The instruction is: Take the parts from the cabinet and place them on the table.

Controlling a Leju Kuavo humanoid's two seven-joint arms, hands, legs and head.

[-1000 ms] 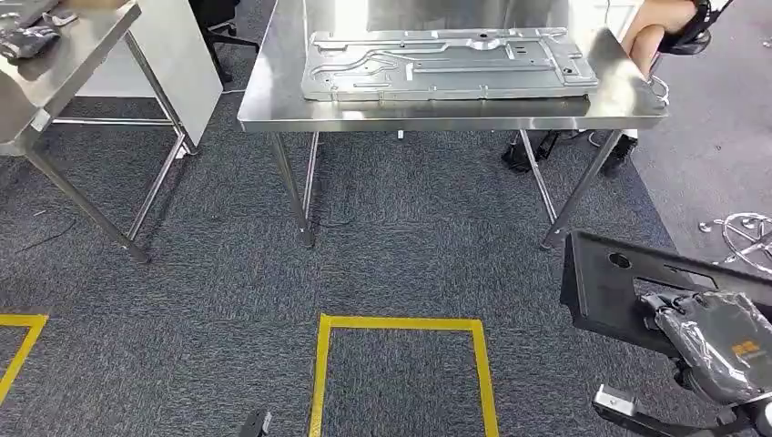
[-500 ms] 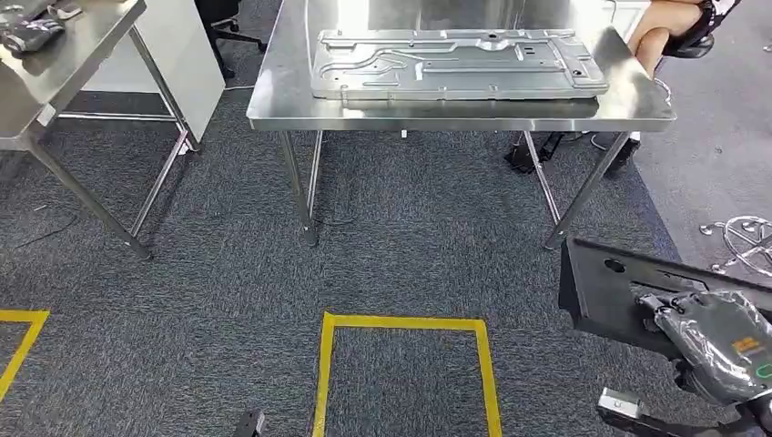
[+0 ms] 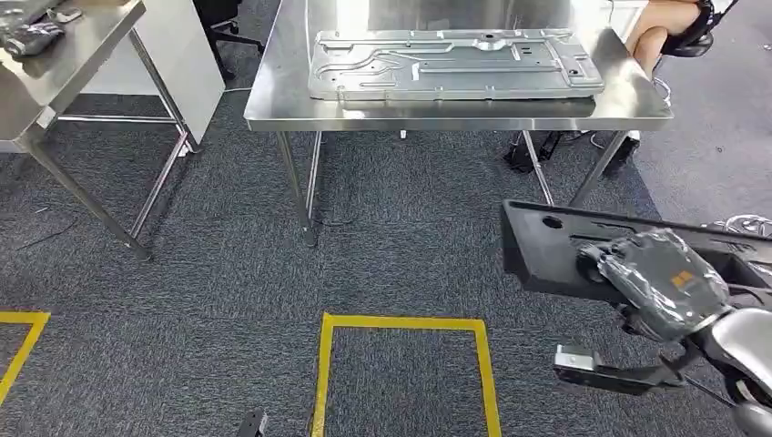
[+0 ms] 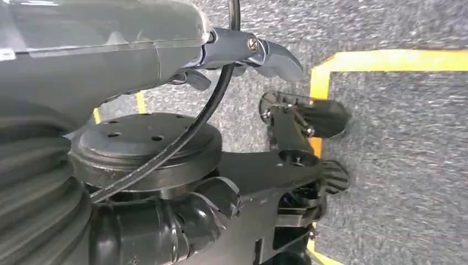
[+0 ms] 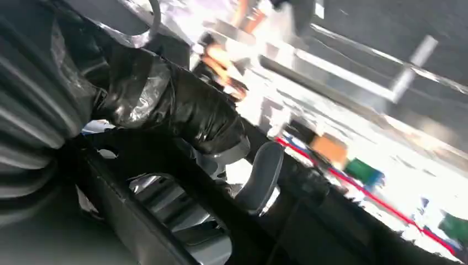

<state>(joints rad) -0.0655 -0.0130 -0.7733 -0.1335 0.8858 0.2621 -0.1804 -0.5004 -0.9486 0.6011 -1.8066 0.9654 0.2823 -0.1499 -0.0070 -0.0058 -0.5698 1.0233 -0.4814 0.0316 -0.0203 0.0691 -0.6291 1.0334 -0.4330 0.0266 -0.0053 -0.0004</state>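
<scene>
The flat black plastic panel with cut-outs (image 3: 555, 250) had risen and shifted left since half a second before, held by the plastic-wrapped right hand (image 3: 657, 273) above the grey carpet. Ahead stood the stainless steel table (image 3: 291, 105) bearing a ribbed silver sheet-metal plate (image 3: 455, 64), with a person's leg (image 3: 657, 32) at its far corner. The right wrist view showed dark fingers (image 5: 176, 107) clasping the panel's edge; the left hand (image 4: 248, 47) hung over yellow floor tape (image 4: 386, 61), its grip unclear.

This looks like a workshop or robot test lab. Stainless steel tables (image 3: 273, 100) stand on grey carpet tile (image 3: 218, 273) marked with yellow tape squares (image 3: 401, 323), and a stamped metal panel (image 3: 455, 64) lies on one table.
</scene>
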